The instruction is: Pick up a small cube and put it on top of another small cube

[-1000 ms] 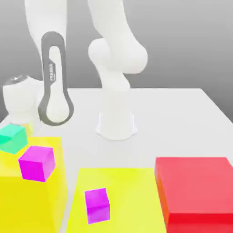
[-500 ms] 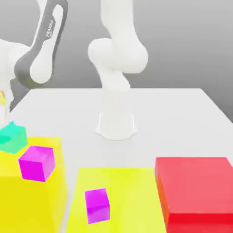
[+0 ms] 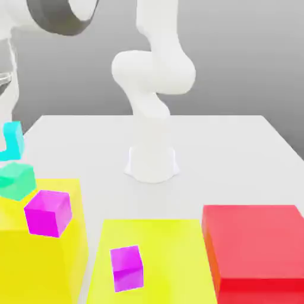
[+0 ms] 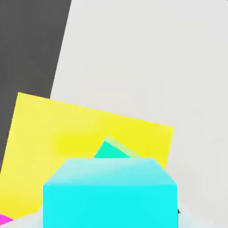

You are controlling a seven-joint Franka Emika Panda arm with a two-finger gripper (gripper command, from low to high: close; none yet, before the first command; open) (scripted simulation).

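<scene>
Cyan and bright, the small cube (image 3: 12, 139) hangs in the air just above the teal-green cube (image 3: 16, 180), with a sliver of space between the two in the exterior view. Seen from my hand, the small cube sits close under the camera. The teal-green cube peeks out beyond its far edge, much smaller and further down. I read that as the placing stage: the small cube is already down just over the teal-green cube before it is lowered onto it.

My gripper (image 3: 5, 82) is just above the teal-green cube, at the exterior view's left edge, and the small cube is between its fingers, in line with my grip. Whether I am clamped on the small cube or letting it go, I cannot tell.

The teal-green cube rests on the tall yellow block (image 3: 18, 255), toward the far left part of it. A magenta cube (image 3: 47, 212) stands just beside the teal-green cube on the same block. To my mind, lining up squarely over the teal-green cube matters most now, since an off-centre landing could tip the small cube off.
</scene>
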